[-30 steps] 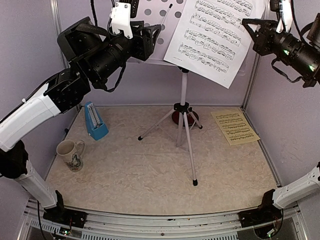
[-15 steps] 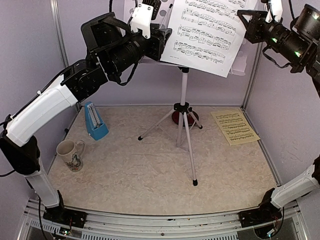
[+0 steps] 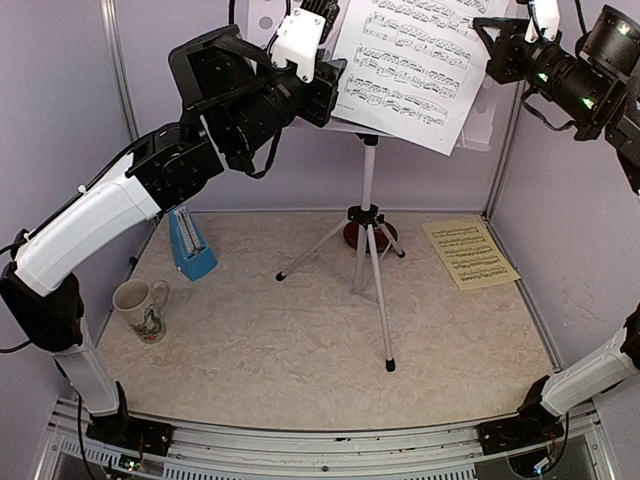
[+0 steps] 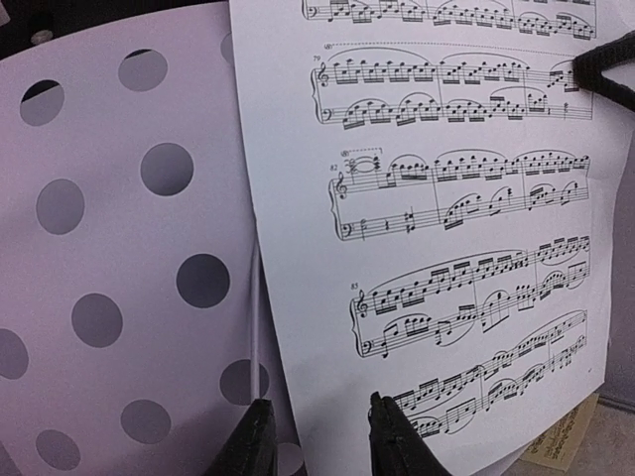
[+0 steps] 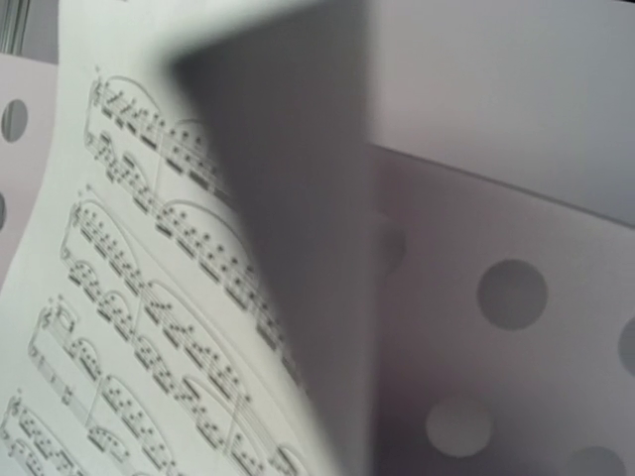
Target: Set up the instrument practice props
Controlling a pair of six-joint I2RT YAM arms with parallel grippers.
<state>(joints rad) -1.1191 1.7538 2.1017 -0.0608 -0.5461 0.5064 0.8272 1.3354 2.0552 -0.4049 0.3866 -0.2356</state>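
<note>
The right gripper (image 3: 486,42), jaws clenched, pinches the thin white music sheet (image 3: 410,60) at its right edge; the left gripper (image 4: 317,438), jaws parted, straddles its lower-left edge before the round-holed stand (image 4: 119,248).

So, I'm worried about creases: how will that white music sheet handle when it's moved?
Probably floppy: the white sheet curls over itself in the right wrist view, pinched at one edge by the right gripper. Likely light and easily creased, so a tug might fold it.
</note>
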